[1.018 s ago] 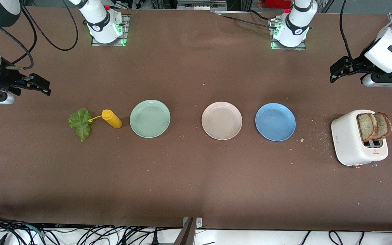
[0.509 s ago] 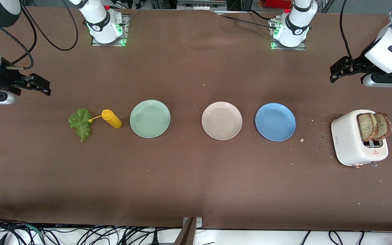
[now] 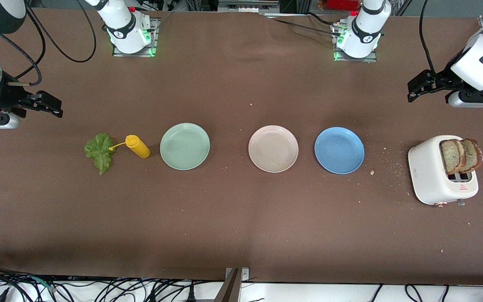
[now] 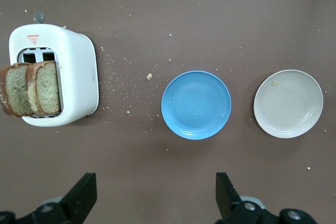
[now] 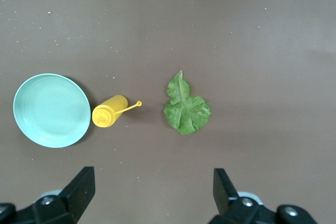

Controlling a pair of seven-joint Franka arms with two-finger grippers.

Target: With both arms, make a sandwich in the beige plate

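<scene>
The beige plate lies empty in the middle of the table, also in the left wrist view. Two brown bread slices stand upright in the toaster's slots. A green lettuce leaf lies flat on the table toward the right arm's end. My left gripper hangs open and empty over bare table at the left arm's end. Over bare table at the right arm's end, my right gripper is open and empty too.
A white toaster stands at the left arm's end with crumbs around it. A blue plate lies between it and the beige plate. A mint-green plate and a yellow squeeze bottle lie between the beige plate and the lettuce.
</scene>
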